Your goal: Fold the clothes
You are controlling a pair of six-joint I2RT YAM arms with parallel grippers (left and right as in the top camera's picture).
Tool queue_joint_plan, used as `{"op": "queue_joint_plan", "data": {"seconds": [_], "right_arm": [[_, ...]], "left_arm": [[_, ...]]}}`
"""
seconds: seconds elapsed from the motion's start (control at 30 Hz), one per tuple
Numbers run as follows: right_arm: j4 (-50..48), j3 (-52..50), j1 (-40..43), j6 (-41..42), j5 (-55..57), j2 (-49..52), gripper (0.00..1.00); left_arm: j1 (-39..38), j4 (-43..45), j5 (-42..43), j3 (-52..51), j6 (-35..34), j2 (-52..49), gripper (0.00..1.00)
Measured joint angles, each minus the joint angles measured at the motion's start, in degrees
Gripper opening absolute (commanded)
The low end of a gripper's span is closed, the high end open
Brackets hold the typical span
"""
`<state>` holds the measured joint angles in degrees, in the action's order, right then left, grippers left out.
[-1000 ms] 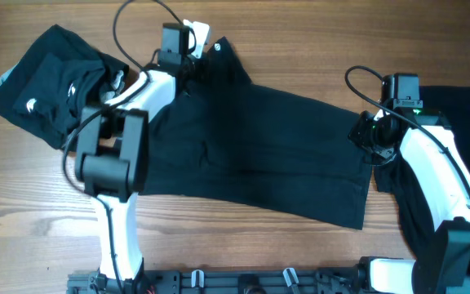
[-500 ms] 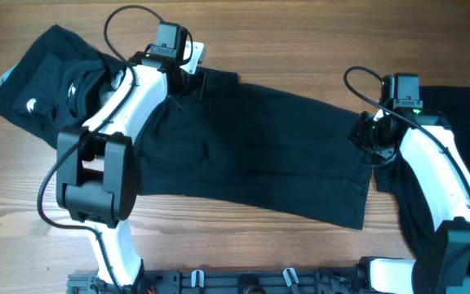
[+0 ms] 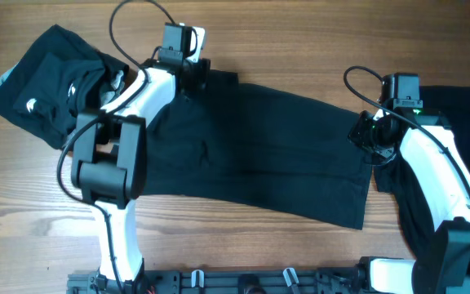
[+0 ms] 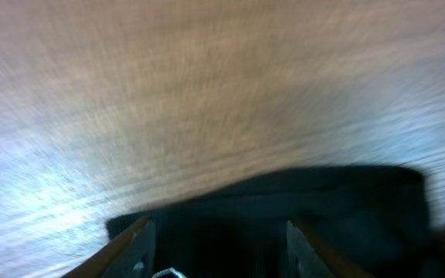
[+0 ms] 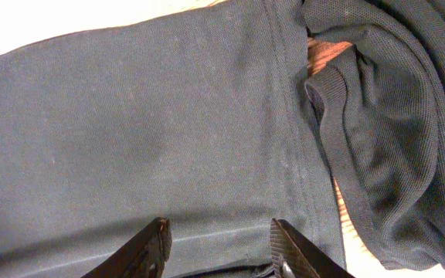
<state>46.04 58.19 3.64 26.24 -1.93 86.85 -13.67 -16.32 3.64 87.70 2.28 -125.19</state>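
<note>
A pile of black shirts lies at the far left. Just right of it the left gripper has its jaws apart over the far-left edge of the spread shirt, gripping nothing. At that shirt's right hem the right gripper also stands parted above flat cloth; it should probably pinch this hem alone, clear of the crumpled shirt just beside it, and lift evenly.
</note>
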Motion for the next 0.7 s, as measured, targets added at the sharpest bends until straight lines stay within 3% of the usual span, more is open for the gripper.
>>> {"op": "queue_joint_plan", "data": {"seconds": [0.07,0.2,0.47,0.7], "right_arm": [[0.0,0.0,0.0,0.0,0.0,0.0,0.47],[0.0,0.0,0.0,0.0,-0.22,0.0,0.46],[-0.72,0.0,0.0,0.0,-0.24,0.0,0.46],[-7.41,0.0,0.0,0.0,-0.61,0.0,0.5]], "left_arm": [[0.0,-0.02,-0.39,-0.11,0.02,-0.85,0.42],[0.0,0.76,-0.83,-0.09,0.26,-0.85,0.04],[0.0,5.14,1.16,-0.15,-1.38,0.31,0.04],[0.0,8.5,2.03,-0.17,-2.64,12.2,0.04]]}}
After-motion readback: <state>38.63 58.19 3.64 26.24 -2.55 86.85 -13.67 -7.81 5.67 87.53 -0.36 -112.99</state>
